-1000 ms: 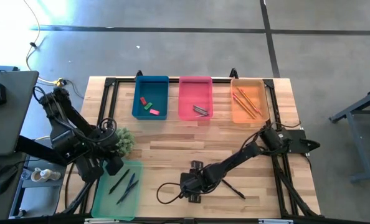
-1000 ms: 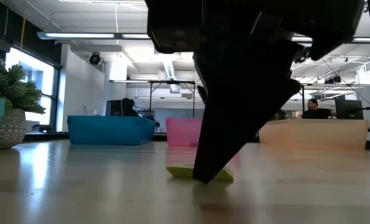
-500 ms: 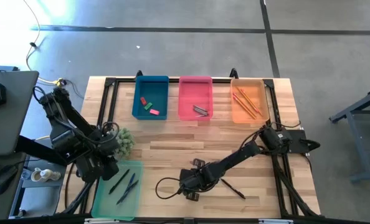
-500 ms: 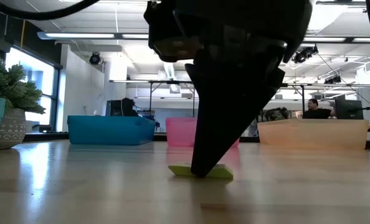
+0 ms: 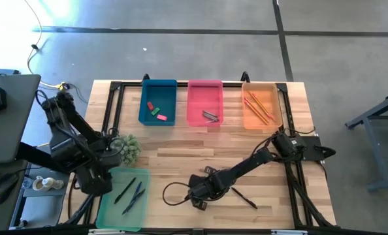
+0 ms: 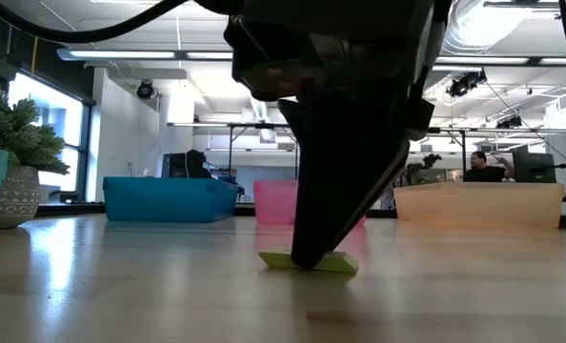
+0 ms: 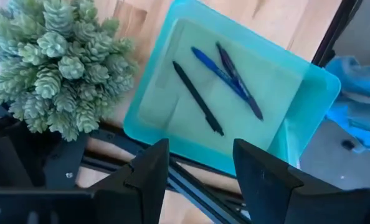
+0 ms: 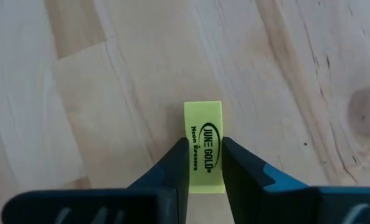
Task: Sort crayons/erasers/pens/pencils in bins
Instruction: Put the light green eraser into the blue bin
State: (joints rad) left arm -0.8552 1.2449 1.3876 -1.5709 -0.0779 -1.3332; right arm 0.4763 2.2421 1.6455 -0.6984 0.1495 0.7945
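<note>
Item: yellow eraser [image 8: 203, 148], flat on the desk [image 8: 110, 93] near its front edge. Right claw [image 8: 203, 163] pinches its long sides, narrow. Risk: thin block may twist or slip loose when lifted. Left claw [image 7: 200, 163] wide, empty, over mint bin [image 7: 172, 81].

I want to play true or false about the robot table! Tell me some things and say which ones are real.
1. The right gripper has its jaws around a yellow eraser lying on the wooden table. True.
2. The mint green bin holds pencils. False: it holds three dark pens.
3. The orange pencils lie in the orange bin. True.
4. The blue bin is empty. False: small erasers lie in it.
5. A spiky green plant stands beside the mint green bin. True.
6. The left gripper holds a pen. False: its jaws are open and empty.
</note>
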